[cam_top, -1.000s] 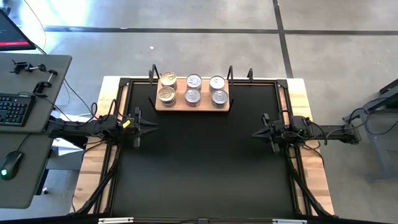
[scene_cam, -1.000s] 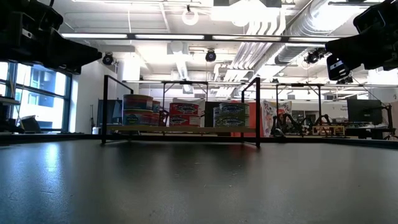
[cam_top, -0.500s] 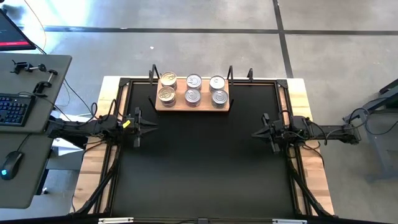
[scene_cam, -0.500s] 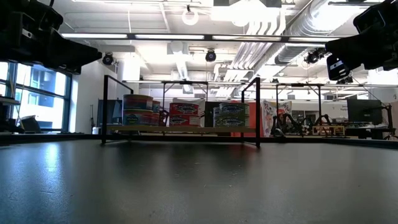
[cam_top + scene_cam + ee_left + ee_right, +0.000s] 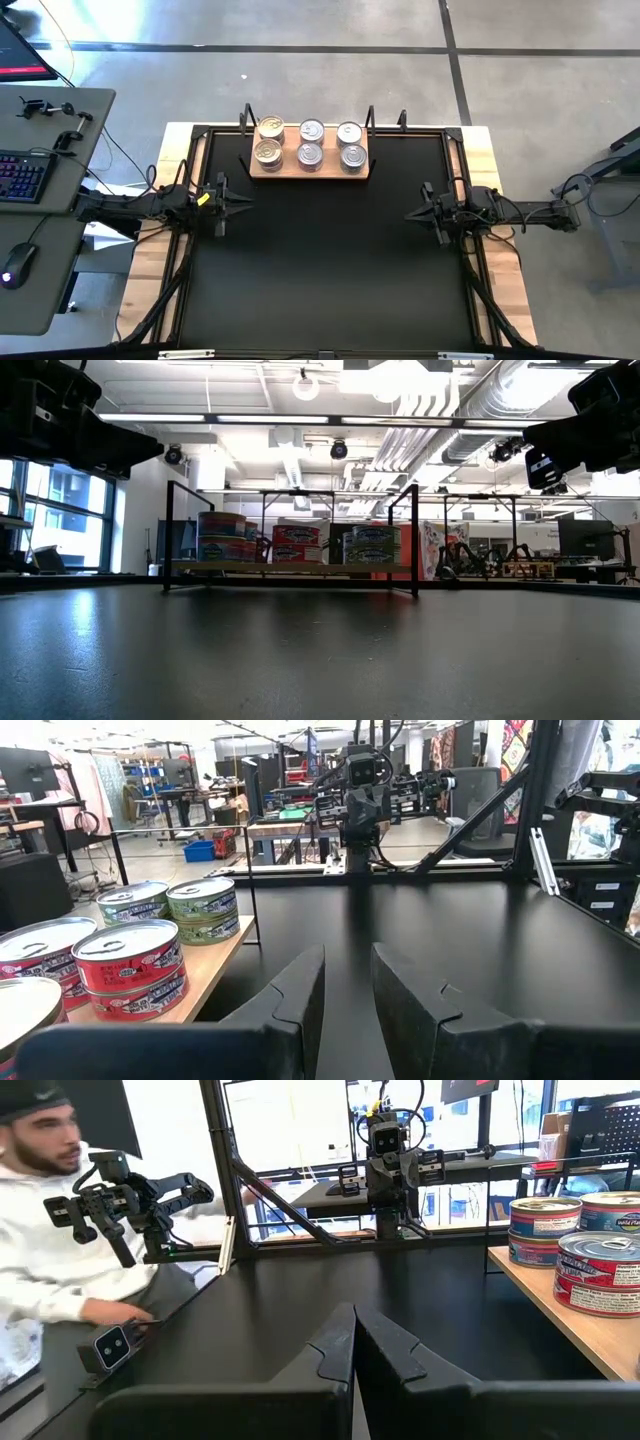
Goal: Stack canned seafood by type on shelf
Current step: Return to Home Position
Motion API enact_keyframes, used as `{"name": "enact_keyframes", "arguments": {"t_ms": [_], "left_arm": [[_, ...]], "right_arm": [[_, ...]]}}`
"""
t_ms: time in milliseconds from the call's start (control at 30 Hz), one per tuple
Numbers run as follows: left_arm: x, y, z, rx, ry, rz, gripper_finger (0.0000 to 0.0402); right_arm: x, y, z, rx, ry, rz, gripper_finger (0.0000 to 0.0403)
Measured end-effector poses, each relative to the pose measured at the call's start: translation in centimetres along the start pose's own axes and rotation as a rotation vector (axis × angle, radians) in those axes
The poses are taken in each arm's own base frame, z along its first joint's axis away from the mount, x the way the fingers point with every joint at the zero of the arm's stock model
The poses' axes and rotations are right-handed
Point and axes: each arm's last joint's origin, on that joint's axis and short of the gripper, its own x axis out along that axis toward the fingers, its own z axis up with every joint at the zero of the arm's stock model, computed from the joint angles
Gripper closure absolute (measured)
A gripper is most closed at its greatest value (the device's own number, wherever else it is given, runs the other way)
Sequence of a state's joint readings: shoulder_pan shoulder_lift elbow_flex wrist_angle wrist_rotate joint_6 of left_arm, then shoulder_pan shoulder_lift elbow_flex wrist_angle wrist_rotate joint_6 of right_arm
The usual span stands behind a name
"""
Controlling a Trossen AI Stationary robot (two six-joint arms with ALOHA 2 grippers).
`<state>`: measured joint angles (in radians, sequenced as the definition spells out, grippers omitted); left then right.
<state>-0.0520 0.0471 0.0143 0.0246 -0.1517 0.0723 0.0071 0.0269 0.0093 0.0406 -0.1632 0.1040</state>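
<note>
The canned seafood (image 5: 310, 143) stands on the shelf (image 5: 308, 167), a light wooden board at the mat's far edge. From above there are three columns: gold lids on the left (image 5: 268, 140), silver lids in the middle and on the right. The low view shows stacks two tins high (image 5: 222, 536), red-labelled ones in the middle (image 5: 296, 544). My left gripper (image 5: 247, 206) hovers level at the mat's left side, its fingers (image 5: 300, 990) slightly apart with nothing between them. My right gripper (image 5: 409, 214) hovers level at the mat's right side, shut (image 5: 355, 1338) and empty.
A black mat (image 5: 330, 270) covers the table, with black frame rails (image 5: 185, 260) along its sides and thin black posts (image 5: 414, 540) at the shelf's ends. A desk with a keyboard (image 5: 20, 175) stands left of the table. A person in a white top (image 5: 50, 1260) sits beyond the table's near edge.
</note>
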Motion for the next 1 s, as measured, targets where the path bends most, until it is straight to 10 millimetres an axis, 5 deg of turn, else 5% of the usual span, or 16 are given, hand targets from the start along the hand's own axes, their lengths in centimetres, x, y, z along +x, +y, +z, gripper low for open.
{"name": "enact_keyframes", "arguments": {"t_ms": [1000], "left_arm": [[0.0, 0.0, 0.0, 0.0, 0.0, 0.001, 0.0326]], "right_arm": [[0.0, 0.0, -0.01, 0.0, 0.0, 0.0, 0.0403]]}}
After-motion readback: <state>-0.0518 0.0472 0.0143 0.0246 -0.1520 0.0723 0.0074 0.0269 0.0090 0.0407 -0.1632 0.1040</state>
